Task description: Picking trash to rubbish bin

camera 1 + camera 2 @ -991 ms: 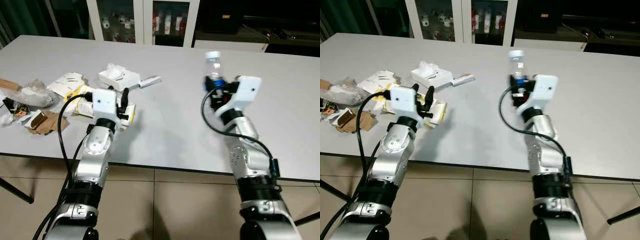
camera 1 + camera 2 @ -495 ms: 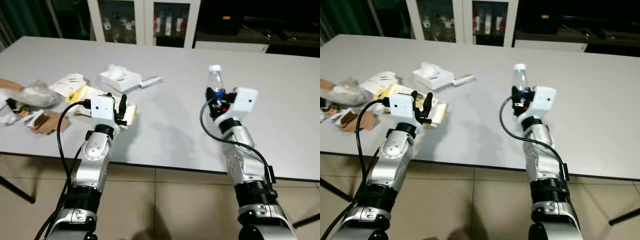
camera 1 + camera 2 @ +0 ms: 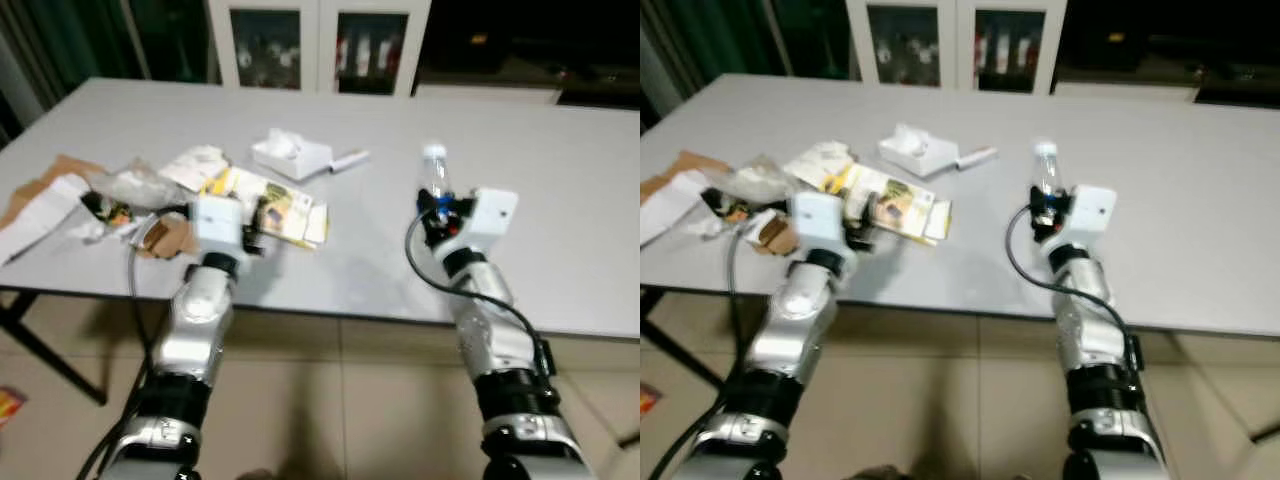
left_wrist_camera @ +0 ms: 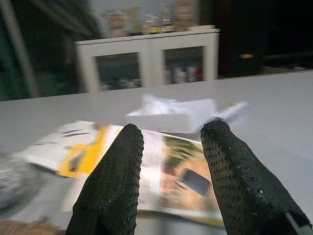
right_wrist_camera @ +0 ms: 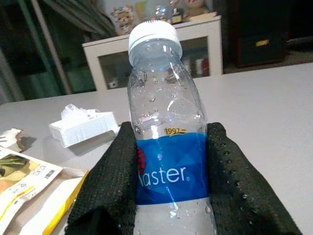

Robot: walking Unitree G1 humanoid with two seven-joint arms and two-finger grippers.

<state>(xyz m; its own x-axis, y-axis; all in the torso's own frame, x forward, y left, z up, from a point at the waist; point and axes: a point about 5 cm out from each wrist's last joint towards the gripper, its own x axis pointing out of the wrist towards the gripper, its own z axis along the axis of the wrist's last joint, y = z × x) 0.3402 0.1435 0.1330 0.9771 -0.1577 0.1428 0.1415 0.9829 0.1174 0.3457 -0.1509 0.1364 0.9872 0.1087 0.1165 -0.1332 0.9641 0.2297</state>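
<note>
Right gripper [image 5: 168,191] clamps bottle [image 5: 166,147], label "aster", "1997"; left gripper [image 4: 171,166] spread, empty.

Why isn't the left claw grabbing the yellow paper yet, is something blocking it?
Nothing visible blocks it. The left gripper is open and empty, and the yellow paper packet lies flat on the table straight ahead of its fingers. The white box sits behind the packet. The right gripper is shut on the water bottle.

Trash pile [image 3: 150,195] on table [image 3: 560,180] left — bottle [image 3: 435,175] right
</note>
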